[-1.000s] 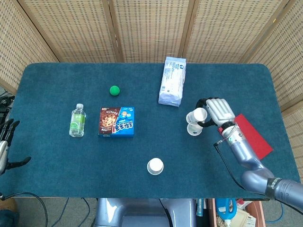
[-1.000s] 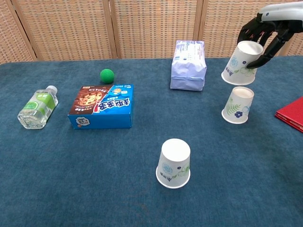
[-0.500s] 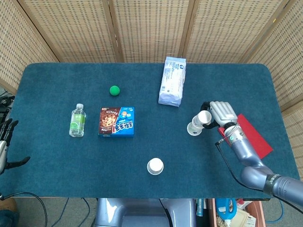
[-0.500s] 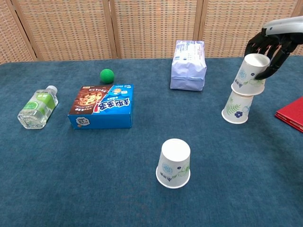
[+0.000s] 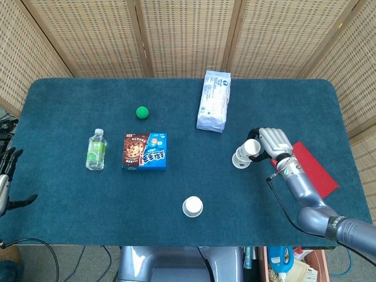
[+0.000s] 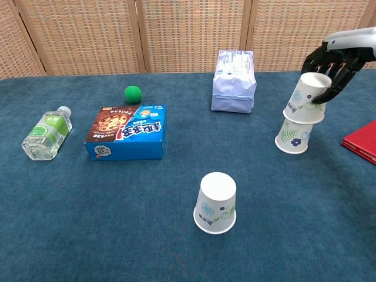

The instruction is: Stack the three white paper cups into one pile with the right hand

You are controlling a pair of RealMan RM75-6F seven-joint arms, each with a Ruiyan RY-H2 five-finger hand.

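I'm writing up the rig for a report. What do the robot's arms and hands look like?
The right arm is smooth silver-grey with a darker joint band and a thin black cable alongside. The right hand has a pale silver back and black fingers. The left hand shows dark, slim fingers and part of a pale silver back at the frame edge.

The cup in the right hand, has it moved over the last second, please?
Yes. The held cup has come down toward the standing cup on the table, now sitting on it, tilted.
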